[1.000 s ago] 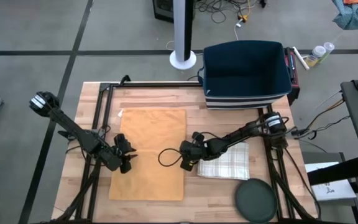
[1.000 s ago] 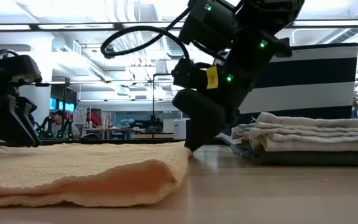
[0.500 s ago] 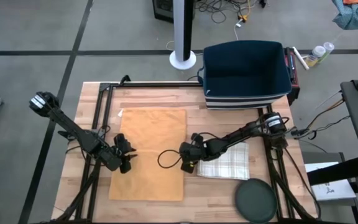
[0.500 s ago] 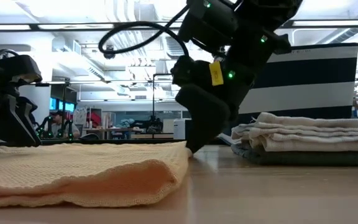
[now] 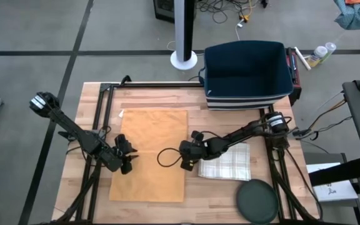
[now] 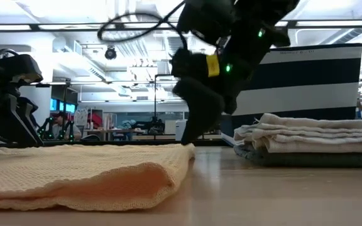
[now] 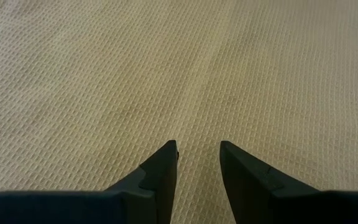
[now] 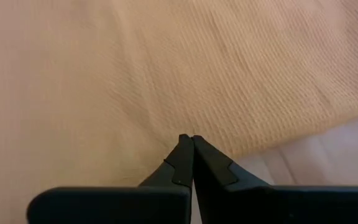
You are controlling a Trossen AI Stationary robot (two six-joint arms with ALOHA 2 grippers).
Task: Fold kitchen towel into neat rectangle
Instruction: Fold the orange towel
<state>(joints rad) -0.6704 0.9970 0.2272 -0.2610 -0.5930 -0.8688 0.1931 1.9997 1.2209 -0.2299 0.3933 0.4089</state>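
Note:
An orange waffle-weave kitchen towel (image 5: pixel 149 153) lies flat on the wooden table, folded, with a rounded fold toward the near side (image 6: pixel 162 182). My left gripper (image 5: pixel 126 161) stands over the towel's left part with its fingers open and nothing between them (image 7: pixel 197 148). My right gripper (image 5: pixel 185 165) is shut, and its tips (image 8: pixel 188 138) stand at the towel's right edge (image 6: pixel 189 148), slanting down from the table's right. My left gripper points slantwise down at the towel's top surface (image 7: pixel 197 124) near its left edge; I cannot tell whether the fingertips touch it. My right gripper's shut fingertips (image 6: pixel 183 142) sit right at the towel's right edge (image 8: pixel 253 140); whether they touch the cloth I cannot tell.
A folded checked towel (image 5: pixel 227 161) lies just right of the orange one, under the right arm. A navy striped basket (image 5: pixel 249 74) stands at the far right. A dark round lid (image 5: pixel 257 201) lies at the near right corner. Bare wood shows along the far edge.
In the low view my right gripper's shut tips have lifted slightly off the table beside the towel's right edge and shifted a little toward the towel. The towel has kept its shape.

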